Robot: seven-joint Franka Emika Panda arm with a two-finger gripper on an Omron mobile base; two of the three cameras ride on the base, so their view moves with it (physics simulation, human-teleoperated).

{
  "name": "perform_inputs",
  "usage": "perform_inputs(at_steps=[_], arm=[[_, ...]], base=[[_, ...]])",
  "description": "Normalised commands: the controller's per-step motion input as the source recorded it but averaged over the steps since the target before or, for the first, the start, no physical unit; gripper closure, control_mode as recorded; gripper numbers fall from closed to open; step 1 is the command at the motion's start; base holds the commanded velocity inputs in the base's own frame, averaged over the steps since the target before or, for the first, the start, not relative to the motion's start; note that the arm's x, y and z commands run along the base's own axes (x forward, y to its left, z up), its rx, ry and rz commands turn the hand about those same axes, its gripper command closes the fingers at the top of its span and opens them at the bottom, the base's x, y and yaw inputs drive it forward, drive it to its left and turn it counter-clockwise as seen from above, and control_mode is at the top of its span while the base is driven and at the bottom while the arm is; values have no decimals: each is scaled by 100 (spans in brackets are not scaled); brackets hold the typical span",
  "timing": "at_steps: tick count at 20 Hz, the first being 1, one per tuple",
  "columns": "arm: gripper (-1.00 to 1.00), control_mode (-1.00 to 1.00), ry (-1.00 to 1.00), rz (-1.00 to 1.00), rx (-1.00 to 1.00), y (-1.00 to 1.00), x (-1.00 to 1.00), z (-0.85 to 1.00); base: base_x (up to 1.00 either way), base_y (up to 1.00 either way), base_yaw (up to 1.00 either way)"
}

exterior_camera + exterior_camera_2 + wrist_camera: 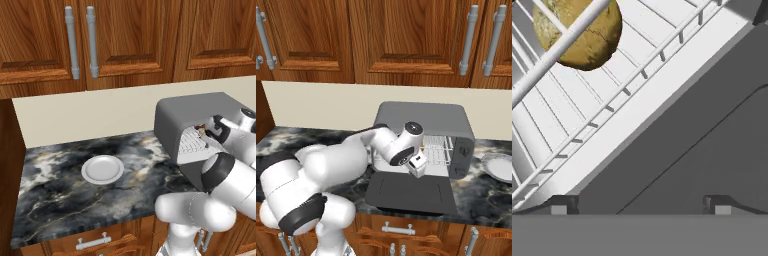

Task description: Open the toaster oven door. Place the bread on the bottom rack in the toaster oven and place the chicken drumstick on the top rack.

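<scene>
So in the left base view the toaster oven (197, 120) sits at 3 o'clock on the surface (60, 190), empty plate (102, 169) at 9. Right base view: door (408, 192) is down flat, end effector (419, 167) at the opening. Hand view: bread (587, 35) lies on a rack (642, 60) at 11 o'clock, fingertips (562, 204) spread wide, holding nothing. Looks like the bread step's done, so next it has to back out.

no readable text, labels, brands or numbers on anything here.
</scene>
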Motion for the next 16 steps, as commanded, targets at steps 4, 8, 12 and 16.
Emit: perform_inputs(at_steps=[4, 8, 12, 16], arm=[[-100, -100, 0, 0, 0, 3, -76, 19], [-100, -100, 5, 7, -2, 15, -71, 30], [-100, -100, 13, 17, -8, 22, -71, 32], [-100, -100, 6, 27, -10, 42, -69, 16]], base=[[0, 0, 0], [0, 0, 0], [0, 0, 0], [0, 0, 0]])
